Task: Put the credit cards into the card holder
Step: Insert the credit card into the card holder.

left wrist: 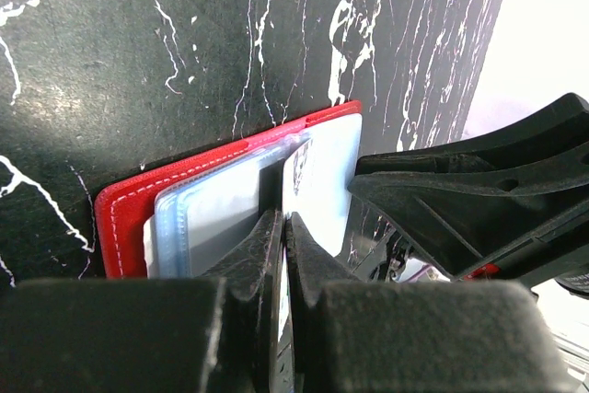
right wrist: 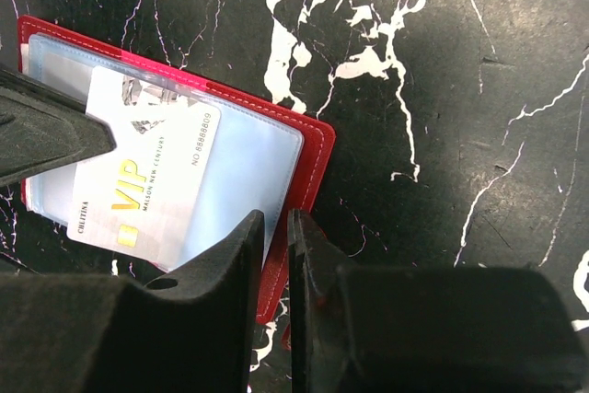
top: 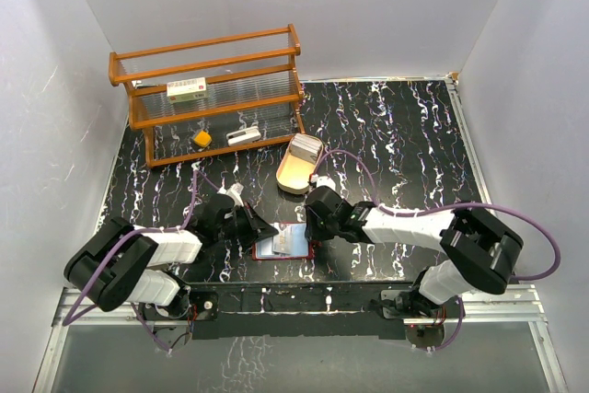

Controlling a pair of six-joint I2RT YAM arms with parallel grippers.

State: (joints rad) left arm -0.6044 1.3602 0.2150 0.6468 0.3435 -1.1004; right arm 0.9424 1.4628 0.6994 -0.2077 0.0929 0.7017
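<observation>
Down at the near edge of the black white-veined marble desk [top: 396,135], right between my two arms, the red leather-like folding card holder [right wrist: 313,149] lies open and flat, its pale bluish clear pockets facing up. My left hand [left wrist: 283,227] is squeezed almost shut, with only a sliver between the fingers, and that sliver is filled by the edge of a thin whitish plastic credit card [right wrist: 152,181] with gold "VIP" lettering. The card lies slanted across the pockets, one corner sticking out past the holder's near side. My right hand [right wrist: 274,227] comes in from the other side, fingers a little wider apart, at the red rim at the holder's corner. Both hands are close together, nearly touching over the holder. Farther back, well apart from all this, sits a tan oval tray [top: 287,177], and beyond it an orange wooden rack [top: 207,48] with a white red-labelled box [top: 187,90] on its shelf.
</observation>
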